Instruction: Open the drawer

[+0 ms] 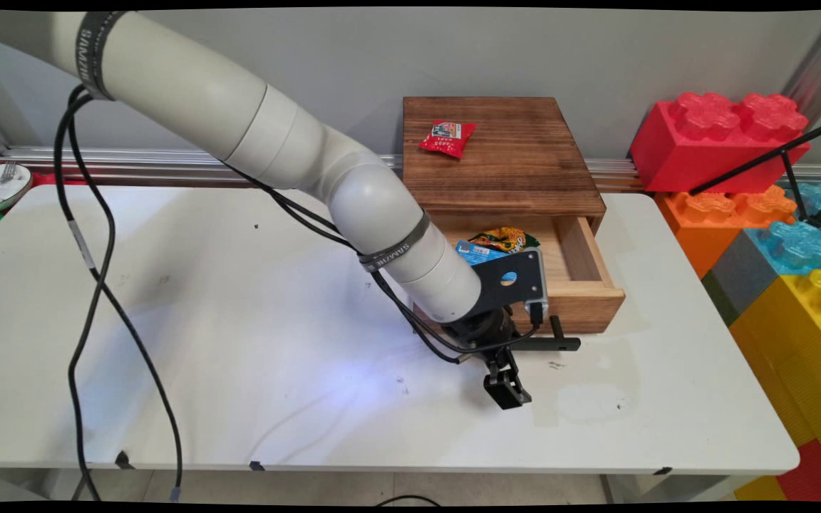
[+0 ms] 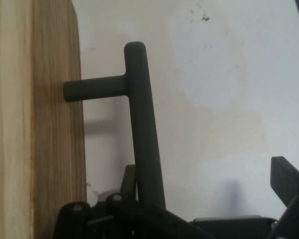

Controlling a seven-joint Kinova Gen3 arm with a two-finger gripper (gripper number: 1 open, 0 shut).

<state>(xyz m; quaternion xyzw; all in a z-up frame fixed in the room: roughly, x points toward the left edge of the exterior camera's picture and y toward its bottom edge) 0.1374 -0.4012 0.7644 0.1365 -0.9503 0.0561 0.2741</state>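
Materials and finish at the drawer

Box (image 1: 503, 153) was dark, rough-grained wood; drawer (image 1: 585, 274) paler, smooth wood. Handle (image 2: 142, 134) looked like matt black metal. Gripper (image 1: 507, 388) was matt black plastic. Table (image 1: 239, 342) was smooth white, scuffed. Snack packs (image 1: 447, 137) were glossy foil.

The arm's pincer (image 1: 507, 388) hangs low over the white desk (image 1: 239, 320), just in front of the open wooden drawer (image 1: 581, 285) and its black handle (image 1: 556, 343), with snack packets (image 1: 499, 242) inside.
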